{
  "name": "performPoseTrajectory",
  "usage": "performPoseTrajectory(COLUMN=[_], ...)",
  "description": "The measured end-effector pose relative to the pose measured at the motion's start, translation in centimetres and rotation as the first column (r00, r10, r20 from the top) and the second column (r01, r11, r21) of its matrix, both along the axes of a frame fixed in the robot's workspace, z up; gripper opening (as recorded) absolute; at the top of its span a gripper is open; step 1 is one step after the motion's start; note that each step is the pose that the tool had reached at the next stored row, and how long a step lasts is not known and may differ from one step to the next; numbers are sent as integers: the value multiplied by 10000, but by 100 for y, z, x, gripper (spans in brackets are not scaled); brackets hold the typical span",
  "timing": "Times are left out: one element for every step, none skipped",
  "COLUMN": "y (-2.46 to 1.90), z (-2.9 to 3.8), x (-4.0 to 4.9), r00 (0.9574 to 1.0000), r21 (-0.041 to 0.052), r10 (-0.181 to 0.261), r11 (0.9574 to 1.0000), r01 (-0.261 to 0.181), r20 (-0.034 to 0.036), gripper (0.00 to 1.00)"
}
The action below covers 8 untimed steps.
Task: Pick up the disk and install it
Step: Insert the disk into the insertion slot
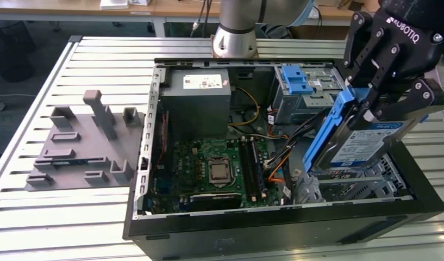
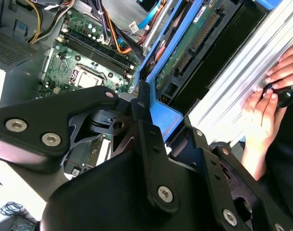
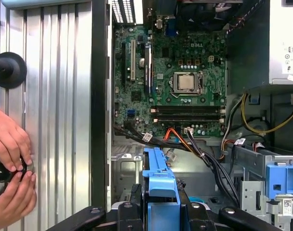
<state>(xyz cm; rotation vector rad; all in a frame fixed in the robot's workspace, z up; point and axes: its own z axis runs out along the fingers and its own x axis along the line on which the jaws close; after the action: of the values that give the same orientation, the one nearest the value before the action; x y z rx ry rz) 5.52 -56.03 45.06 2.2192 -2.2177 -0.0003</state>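
Observation:
In the exterior view my black gripper (image 1: 385, 106) is shut on the disk (image 1: 367, 142), a silver drive with a white-and-blue label and blue side rails. The disk hangs tilted, label outward, just above the metal drive cage (image 1: 352, 187) in the near corner of the open computer case, at the exterior view's right. In the second wrist view the disk's (image 2: 194, 43) green circuit side and blue rail run away from the gripper (image 2: 151, 130). In the first wrist view the blue rail of the disk (image 3: 161, 183) stands between the fingers of the gripper (image 3: 161, 216).
The case holds a green motherboard (image 1: 214, 168), a grey power supply box (image 1: 200, 103), a bright blue clip (image 1: 298, 80) and loose cables (image 1: 280, 157). A grey fixture (image 1: 84, 141) lies on the slatted table. A person's hands (image 3: 11, 163) rest on black knobs beside the case.

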Motion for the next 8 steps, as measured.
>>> performPoseTrajectory(y=[0, 0, 0, 0, 0, 0, 0, 0], z=[-2, -5, -7, -9, -11, -12, -14, -16], x=[9, 19, 28, 38, 45, 52, 59, 65], r00=[10000, 10000, 10000, 10000, 10000, 10000, 10000, 10000], r21=[1, 1, 1, 1, 1, 1, 1, 1], r10=[0, -1, -1, -1, -1, -1, -1, -1], r11=[10000, 10000, 10000, 10000, 10000, 10000, 10000, 10000], r01=[0, 1, 1, 1, 1, 1, 1, 1], r20=[-1, -1, -2, -3, -3, -4, -4, -4], gripper=[36, 36, 36, 36, 36, 36, 36, 36])
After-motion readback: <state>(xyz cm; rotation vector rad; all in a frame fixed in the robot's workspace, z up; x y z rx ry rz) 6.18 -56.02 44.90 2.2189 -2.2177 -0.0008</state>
